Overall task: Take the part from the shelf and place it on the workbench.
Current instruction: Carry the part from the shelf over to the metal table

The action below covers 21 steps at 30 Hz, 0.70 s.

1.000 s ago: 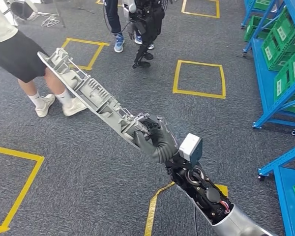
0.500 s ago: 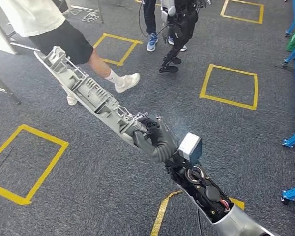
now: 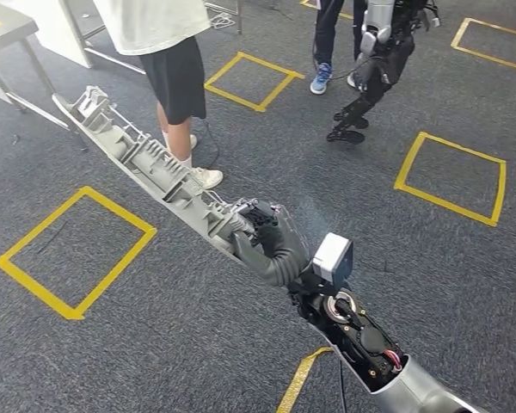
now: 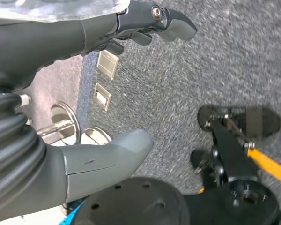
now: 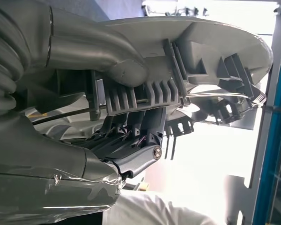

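At about 10 o'clock in the head view sits a table (image 3: 3,30), probably the workbench; only its corner and legs show, so that is a guess. We carry the part (image 3: 145,159), a long grey ribbed plastic moulding, stretched from the hand out toward 10 o'clock, its far end low over the carpet (image 3: 177,344) near that table. It is in the air, touching nothing but our hand. Holding it at one end, and not mid-length, puts most of its length out ahead, handy for laying it down on a surface, but the far end will likely sag or swing.

Yellow tape squares (image 3: 74,249) mark the floor at 9 o'clock and 2 o'clock, likely standing spots.

A person (image 3: 168,60) in a white top and dark shorts stands at 11 o'clock, just behind the part's middle. The long end could clip a leg, so a slow swing is called for.

Our right hand (image 3: 268,245) is clenched around the part's near end; the right wrist view shows the thumb over the ribbed inner side and the fingers (image 5: 139,154) hooked under the ribs, a firm hold against twist.

Our left hand (image 4: 96,93) grasps nothing, thumb and fingers apart, hanging over the carpet.

Another robot (image 3: 378,52) stands at 1 o'clock, well apart.

We judge the part taken, delivery not yet done.
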Available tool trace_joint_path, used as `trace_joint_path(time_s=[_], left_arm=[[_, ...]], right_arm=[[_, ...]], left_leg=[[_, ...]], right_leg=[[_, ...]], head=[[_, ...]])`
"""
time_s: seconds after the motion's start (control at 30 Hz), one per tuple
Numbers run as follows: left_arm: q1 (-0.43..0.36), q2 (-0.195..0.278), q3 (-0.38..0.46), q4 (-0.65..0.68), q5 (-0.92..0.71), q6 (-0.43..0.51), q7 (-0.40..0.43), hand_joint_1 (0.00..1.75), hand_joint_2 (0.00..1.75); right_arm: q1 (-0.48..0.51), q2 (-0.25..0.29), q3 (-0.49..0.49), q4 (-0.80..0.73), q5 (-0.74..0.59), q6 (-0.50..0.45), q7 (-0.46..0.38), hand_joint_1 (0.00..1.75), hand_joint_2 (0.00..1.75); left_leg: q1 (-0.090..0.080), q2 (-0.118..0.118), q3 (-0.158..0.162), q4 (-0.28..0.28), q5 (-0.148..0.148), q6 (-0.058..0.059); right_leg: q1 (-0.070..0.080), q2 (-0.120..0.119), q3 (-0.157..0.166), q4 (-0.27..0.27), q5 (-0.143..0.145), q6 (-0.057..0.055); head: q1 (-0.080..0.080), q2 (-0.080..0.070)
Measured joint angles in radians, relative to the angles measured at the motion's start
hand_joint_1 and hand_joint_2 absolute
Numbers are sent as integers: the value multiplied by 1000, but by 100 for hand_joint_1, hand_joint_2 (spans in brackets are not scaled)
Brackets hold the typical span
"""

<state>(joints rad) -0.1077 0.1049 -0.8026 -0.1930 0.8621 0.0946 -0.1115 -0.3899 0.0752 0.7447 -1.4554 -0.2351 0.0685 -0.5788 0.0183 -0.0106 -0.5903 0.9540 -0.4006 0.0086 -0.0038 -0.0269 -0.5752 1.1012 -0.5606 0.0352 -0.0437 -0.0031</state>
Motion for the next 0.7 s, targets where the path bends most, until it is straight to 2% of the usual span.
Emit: trace_joint_path(time_s=[0.03, 0.07, 0.1, 0.13, 0.2, 0.23, 0.27, 0.3, 0.37, 0.43, 0.47, 0.53, 0.57, 0.6, 0.63, 0.67, 0.7], left_arm=[[0, 0, 0, 0, 0, 0, 0, 0, 175], [-1, 0, 0, 0, 0, 0, 0, 0, 175], [0, 0, 0, 0, 0, 0, 0, 0, 175], [0, 0, 0, 0, 1, 0, 0, 0, 175], [1, -1, 0, 0, 2, 0, 0, 0, 175], [1, -1, 0, 0, 3, 0, 0, 0, 175], [1, -2, -1, 0, 4, -1, 0, 0, 175], [1, -3, -1, 0, 5, -1, 0, 0, 175], [4, -3, -3, 0, 8, -1, 0, 0, 175], [6, -3, -4, 0, 11, -1, 0, 0, 175], [4, -3, -5, 0, 12, -1, 0, 0, 175], [0, -4, -7, 0, 13, -2, 0, 0, 175], [-2, -4, -8, 0, 14, -2, 0, 0, 175], [-2, -4, -8, 0, 15, -2, 0, 0, 175], [-2, -3, -8, 0, 17, -2, 0, 0, 175], [-2, -3, -8, 0, 17, -2, 0, 0, 175], [-3, -2, -8, 0, 18, -2, -1, 0, 175]], right_arm=[[1, 0, 0, 0, 0, 1, 0, 175, 175], [1, 0, 0, 1, 0, 2, 0, 175, 175], [2, 0, 0, 2, -2, 4, 0, 175, 175], [1, 0, 0, 3, -6, 9, 1, 175, 175], [-1, 0, 1, 4, -19, 29, 2, 175, 175], [-4, 0, 2, 5, -25, 41, 3, 175, 175], [-7, 1, 4, 7, -30, 50, 3, 175, 175], [-10, 3, 6, 10, -31, 55, 3, 175, 175], [-13, 8, 10, 16, -32, 61, 3, 175, 175], [-15, 15, 13, 23, -35, 66, 3, 175, 175], [-17, 18, 14, 26, -37, 68, 1, 175, 175], [-21, 23, 16, 34, -43, 73, -2, 175, 175], [-23, 24, 16, 39, -45, 76, -3, 175, 175], [-24, 25, 17, 44, -47, 80, -4, 175, 175], [-26, 27, 19, 49, -48, 84, -4, 175, 175], [-27, 30, 21, 55, -48, 87, -4, 175, 175], [-30, 33, 23, 60, -48, 89, -4, 175, 175]], left_leg=[[-1, -11, 0, 0, 0, 2], [-3, -21, 0, 0, 1, 3], [-4, -32, 0, 1, 1, 4], [-5, -42, 0, 1, 1, 4], [-5, -62, 1, 3, 1, 4], [-6, -70, -1, 5, 1, 3], [-7, -77, -3, 6, 2, 0], [-6, -82, -6, 5, 4, -4], [-5, -90, -8, 1, 9, -15], [-6, -67, -19, 22, -9, -24], [-8, -48, -37, 61, -34, -27], [-6, -13, -98, 195, -104, -33], [-4, -8, -126, 260, -129, -37], [-3, -5, -142, 297, -138, -40], [-1, -3, -136, 292, -126, -42], [1, 0, -109, 244, -99, -44], [3, 6, -68, 169, -64, -45]], right_leg=[[-1, 14, -37, 79, -33, 1], [0, 20, -67, 140, -52, 0], [0, 22, -82, 167, -51, -1], [0, 23, -77, 149, -29, -4], [1, 35, -20, 10, 51, -15], [2, 44, 11, -64, 81, -20], [3, 52, 33, -115, 100, -23], [5, 58, 42, -140, 104, -25], [5, 54, 44, -149, 108, -30], [1, 43, 49, -163, 118, -40], [-2, 36, 51, -169, 123, -45], [-1, 24, 49, -171, 126, -49], [0, 17, 48, -171, 125, -49], [0, 12, 47, -171, 125, -49], [0, 7, 47, -170, 125, -49], [0, 3, 48, -169, 124, -47], [0, 1, 48, -166, 122, -45]], head=[[1, 0], [1, 0], [1, 0], [1, 0], [1, 0], [1, 0], [1, 0], [1, 0], [1, 0], [0, 0], [-2, 0], [-4, 0], [-4, 0], [-4, 0], [-4, 0], [-4, 0], [-4, 0]])
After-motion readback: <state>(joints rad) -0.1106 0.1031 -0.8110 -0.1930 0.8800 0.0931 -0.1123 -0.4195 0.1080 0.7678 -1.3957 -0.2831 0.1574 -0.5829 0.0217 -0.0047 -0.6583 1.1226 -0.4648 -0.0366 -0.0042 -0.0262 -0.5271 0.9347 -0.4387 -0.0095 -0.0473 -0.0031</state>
